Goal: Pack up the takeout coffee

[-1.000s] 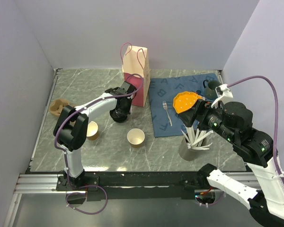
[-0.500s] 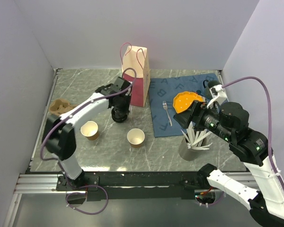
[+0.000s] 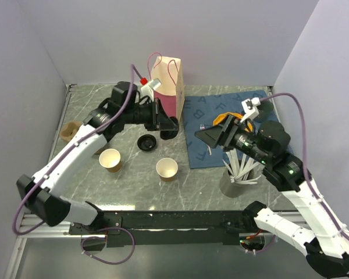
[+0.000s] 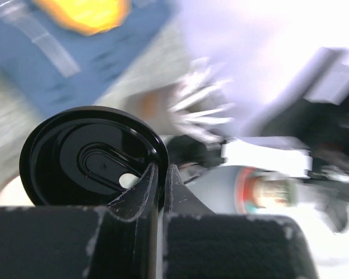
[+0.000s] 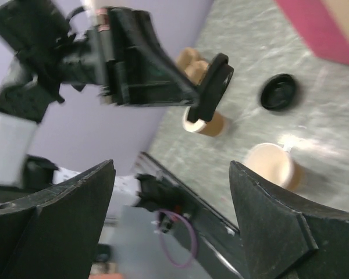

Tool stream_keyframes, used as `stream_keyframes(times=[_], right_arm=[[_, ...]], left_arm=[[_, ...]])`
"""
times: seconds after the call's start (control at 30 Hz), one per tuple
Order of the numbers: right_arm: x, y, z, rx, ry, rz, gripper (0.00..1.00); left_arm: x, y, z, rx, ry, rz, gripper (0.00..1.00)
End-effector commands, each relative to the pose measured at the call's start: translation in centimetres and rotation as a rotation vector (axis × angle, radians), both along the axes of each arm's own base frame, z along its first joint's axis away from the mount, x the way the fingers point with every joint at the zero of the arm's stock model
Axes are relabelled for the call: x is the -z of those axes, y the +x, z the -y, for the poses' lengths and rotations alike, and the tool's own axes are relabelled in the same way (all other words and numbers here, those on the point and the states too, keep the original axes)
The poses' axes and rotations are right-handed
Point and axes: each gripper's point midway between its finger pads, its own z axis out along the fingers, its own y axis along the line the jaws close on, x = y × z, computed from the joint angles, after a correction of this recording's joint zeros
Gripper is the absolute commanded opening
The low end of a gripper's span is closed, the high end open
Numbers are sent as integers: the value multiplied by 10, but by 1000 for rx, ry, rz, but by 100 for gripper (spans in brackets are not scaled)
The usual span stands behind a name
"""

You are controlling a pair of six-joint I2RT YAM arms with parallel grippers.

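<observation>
— Why's the left gripper (image 4: 160, 180) clamped shut on that black lid (image 4: 87, 154)?
— Likely to cap the open cup (image 3: 167, 169) at the bag's (image 3: 166, 87) 6 o'clock. No capped takeout coffee shows, and the right gripper (image 3: 202, 134) gapes, empty.

I logged: pink-and-cream paper bag (image 3: 167, 87) upright at the tabletop's (image 3: 93, 110) rear; blue mat (image 3: 198, 152) under an orange plate (image 3: 221, 120); open brown cup (image 3: 110, 159); second open cup (image 3: 167, 169).
</observation>
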Motion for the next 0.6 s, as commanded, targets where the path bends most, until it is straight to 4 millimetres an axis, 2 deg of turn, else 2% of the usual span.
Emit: stream_keyframes(times=[0.0, 0.03, 0.07, 0.1, 0.17, 0.2, 0.33, 0.37, 0.43, 0.57], right_arm=[[-44, 2, -16, -44, 243, 86, 83], [-47, 3, -15, -37, 269, 89, 83], [-39, 4, -17, -40, 277, 87, 81], [-53, 3, -16, -45, 320, 143, 79], [-53, 3, -18, -59, 357, 165, 73], [-65, 2, -19, -73, 391, 216, 72], [-77, 0, -24, -115, 398, 280, 65], [-87, -6, -25, -146, 389, 313, 63], [-89, -6, -30, -179, 344, 368, 62], [-95, -8, -32, -205, 260, 458, 61]], left_arm=[[-86, -34, 9, 109, -341, 59, 7], [-93, -35, 7, 104, -368, 68, 8], [-109, -37, 5, 111, -422, 122, 9], [-114, -43, 2, 110, -456, 100, 9], [-131, -50, 0, 126, -536, 113, 11], [-138, -54, -2, 139, -562, 123, 12], [-149, -57, -3, 144, -624, 85, 12], [-150, -57, -3, 145, -640, 55, 12], [-161, -59, -5, 156, -682, 71, 12], [-163, -57, -3, 160, -701, 40, 13]])
